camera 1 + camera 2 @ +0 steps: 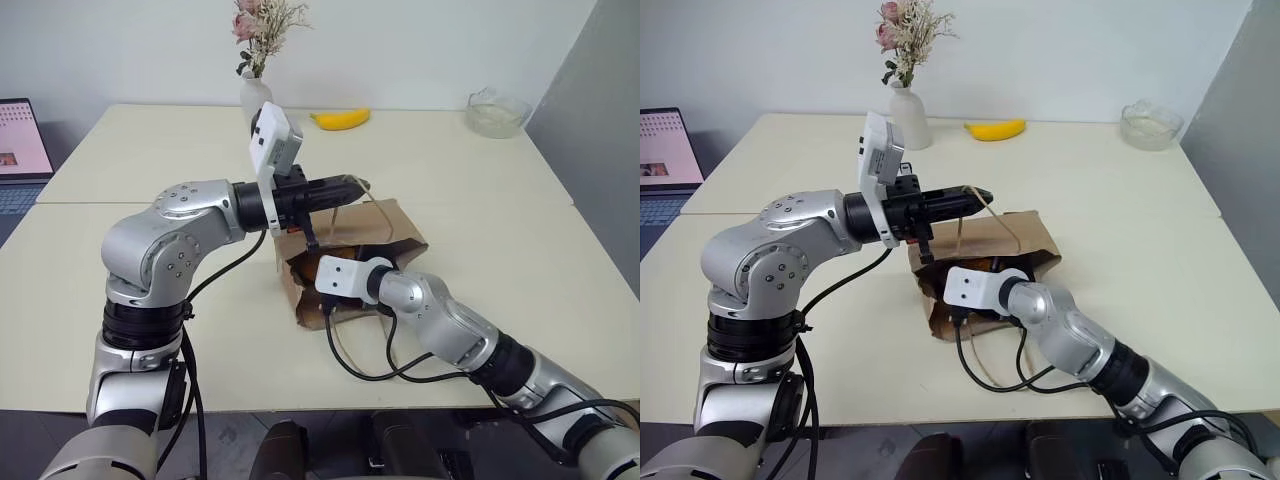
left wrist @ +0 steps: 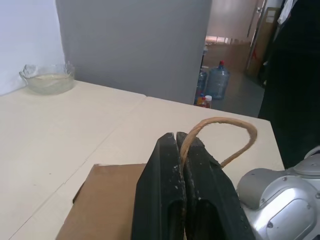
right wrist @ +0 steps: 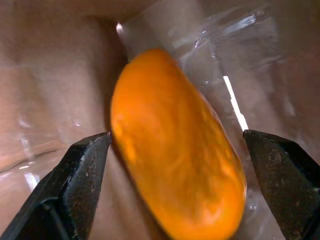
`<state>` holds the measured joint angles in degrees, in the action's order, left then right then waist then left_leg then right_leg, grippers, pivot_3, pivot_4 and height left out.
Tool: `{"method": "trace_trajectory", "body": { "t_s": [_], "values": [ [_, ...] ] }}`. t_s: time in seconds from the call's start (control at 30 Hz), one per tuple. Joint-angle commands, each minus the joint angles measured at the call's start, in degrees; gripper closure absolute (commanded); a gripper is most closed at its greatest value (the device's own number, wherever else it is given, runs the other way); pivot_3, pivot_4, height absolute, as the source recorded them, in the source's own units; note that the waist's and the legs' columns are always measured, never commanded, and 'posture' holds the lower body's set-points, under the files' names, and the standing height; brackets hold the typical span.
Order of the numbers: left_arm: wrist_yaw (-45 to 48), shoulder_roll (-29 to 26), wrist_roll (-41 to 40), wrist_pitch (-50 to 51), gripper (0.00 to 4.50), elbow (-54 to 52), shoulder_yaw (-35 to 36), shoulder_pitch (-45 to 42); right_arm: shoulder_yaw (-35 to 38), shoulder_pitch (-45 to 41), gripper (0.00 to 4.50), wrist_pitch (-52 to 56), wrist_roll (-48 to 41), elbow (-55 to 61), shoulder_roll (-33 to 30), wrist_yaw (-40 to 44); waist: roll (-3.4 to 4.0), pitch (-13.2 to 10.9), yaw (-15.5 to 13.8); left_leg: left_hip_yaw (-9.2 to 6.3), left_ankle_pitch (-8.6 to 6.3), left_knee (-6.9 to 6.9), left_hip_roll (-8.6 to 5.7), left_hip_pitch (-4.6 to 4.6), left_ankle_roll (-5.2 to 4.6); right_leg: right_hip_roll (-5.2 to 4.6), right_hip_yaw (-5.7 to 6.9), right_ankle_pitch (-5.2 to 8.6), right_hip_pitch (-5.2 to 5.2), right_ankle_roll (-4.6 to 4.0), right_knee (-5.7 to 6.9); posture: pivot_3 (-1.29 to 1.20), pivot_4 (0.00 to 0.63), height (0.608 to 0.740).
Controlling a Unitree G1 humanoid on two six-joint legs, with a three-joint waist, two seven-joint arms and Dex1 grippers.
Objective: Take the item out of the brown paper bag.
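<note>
You are holding the bag (image 1: 345,255) up by one handle (image 2: 220,135) with your left gripper (image 2: 182,150), jaws pinched fully shut on the thin loop, and that pinch is the first weak spot: the loop is riding right at the tips, so any tug from inside could be pulling it free and letting the mouth collapse over your other arm.

Moving right, your right gripper (image 3: 175,145) is reaching into the bag's mouth, jaws spread wide and holding nothing. The item (image 3: 172,145) is lying deep inside the bag, sitting between the two fingers (image 3: 82,185) without either one touching it, as far as the blurred wrist view is letting you judge.

Here is what you are risking:

- The item is rounded and smooth, so closing off-centre could be squirting it deeper into the bag.
- Something shiny and clear, perhaps a film lining, is lying around the item; you could be catching it or a paper fold along with the item and dragging the whole bag.
- The bag is resting lightly on the desk (image 1: 480,200), so pushing further could be sliding it away or tearing the crumpled rim.
- Pulling out fast could be snagging the item on the bag's edge.
</note>
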<state>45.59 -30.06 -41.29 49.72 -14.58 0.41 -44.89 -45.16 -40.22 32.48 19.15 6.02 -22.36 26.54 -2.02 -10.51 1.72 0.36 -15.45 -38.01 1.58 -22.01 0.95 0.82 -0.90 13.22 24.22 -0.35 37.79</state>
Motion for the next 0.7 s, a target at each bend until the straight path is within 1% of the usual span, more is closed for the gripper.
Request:
{"method": "trace_trajectory", "body": {
  "t_s": [0.03, 0.1, 0.13, 0.2, 0.23, 0.37, 0.47, 0.57, 0.67, 0.7],
  "values": [
    [-0.29, -0.39, 0.28, -1.4, 4.5, -0.55, 1.22, -1.19, 0.96, -1.17, 0.22, -1.67, 2.39, -2.59, 1.59, 1.29, 0.0, 0.0, -0.01, 0.0, 0.0, 0.0, 0.0, 0.0, 0.0, 0.0, 0.0, 0.0, 0.0, 0.0, 0.0, 0.0, 0.15, 0.74],
    [-0.33, -0.58, 0.39, -1.49, 4.5, -0.59, 1.26, -0.97, 2.05, -0.99, 0.59, -2.06, 2.66, -3.28, 2.12, 2.1, 0.0, 0.0, -0.01, 0.02, 0.0, 0.0, 0.0, 0.0, 0.0, -0.01, -0.02, 0.0, 0.0, 0.0, 0.0, 0.0, 0.15, 0.74],
    [-0.34, -0.72, 0.57, -1.59, 4.5, -0.53, 1.25, -0.85, 2.72, -0.83, 0.93, -2.33, 2.71, -3.09, 2.26, 2.48, 0.0, 0.0, -0.02, 0.01, 0.0, 0.0, 0.0, 0.0, 0.0, -0.01, -0.02, 0.0, 0.0, -0.01, 0.01, 0.0, 0.15, 0.74],
    [-0.25, -1.03, 1.09, -1.89, 4.5, -0.25, 1.14, -0.6, 4.11, -0.49, 1.45, -2.58, 2.7, -2.25, 2.36, 3.38, 0.0, 0.0, -0.01, 0.0, 0.0, -0.01, 0.0, 0.0, 0.0, -0.01, -0.01, 0.0, 0.0, 0.0, 0.02, 0.0, 0.15, 0.74],
    [-0.28, -1.24, 1.59, -2.08, 4.5, 0.04, 1.0, -0.49, 4.79, -0.29, 1.53, -2.59, 2.46, -1.47, 2.18, 4.07, 0.0, 0.0, -0.01, -0.01, 0.0, -0.01, -0.01, 0.0, 0.0, -0.02, 0.0, 0.0, 0.0, -0.01, 0.03, 0.0, 0.15, 0.74],
    [-1.02, -1.67, 4.9, -3.87, 4.5, 1.92, 0.06, -0.45, 8.49, 0.93, 1.53, -1.41, -0.04, 4.35, 1.32, 8.54, 0.0, 0.0, -0.04, -0.01, 0.0, -0.01, -0.01, 0.0, 0.0, -0.02, 0.0, 0.0, 0.0, -0.01, 0.03, 0.0, 0.15, 0.74],
    [-2.84, -1.19, 7.75, -5.18, 4.5, 4.11, -0.27, -0.92, 11.43, 1.6, 1.53, -0.51, -4.3, 9.59, 0.05, 14.37, 0.01, -0.01, -0.06, -0.01, 0.0, -0.01, -0.01, -0.01, 0.0, -0.02, 0.0, 0.0, 0.01, -0.01, 0.02, 0.0, 0.15, 0.74],
    [-5.1, -0.35, 10.42, -6.31, 4.5, 7.14, -0.27, -1.94, 16.44, 2.35, 1.53, 1.38, -12.44, 15.72, -2.29, 22.03, 0.01, -0.01, -0.06, -0.05, 0.0, 0.0, 0.0, 0.0, 0.0, -0.01, 0.04, 0.0, 0.0, 0.0, 0.02, 0.0, 0.15, 0.74],
    [-5.69, 0.05, 12.12, -7.19, 4.5, 8.62, -0.46, -2.38, 21.12, 2.03, 1.53, 2.03, -19.46, 18.64, -4.0, 27.23, 0.01, -0.01, -0.07, -0.05, 0.0, -0.01, -0.01, 0.0, 0.0, -0.01, 0.05, 0.0, -0.01, 0.0, 0.02, 0.0, 0.15, 0.74],
    [-5.71, 0.17, 12.77, -7.63, 4.5, 9.14, -0.57, -2.44, 24.23, 1.82, 1.53, 2.94, -23.54, 19.29, -4.3, 29.22, 0.01, -0.01, -0.07, -0.04, 0.0, -0.02, -0.02, -0.01, 0.0, -0.01, 0.04, 0.0, -0.02, 0.0, 0.02, 0.0, 0.15, 0.74]
  ]
}}
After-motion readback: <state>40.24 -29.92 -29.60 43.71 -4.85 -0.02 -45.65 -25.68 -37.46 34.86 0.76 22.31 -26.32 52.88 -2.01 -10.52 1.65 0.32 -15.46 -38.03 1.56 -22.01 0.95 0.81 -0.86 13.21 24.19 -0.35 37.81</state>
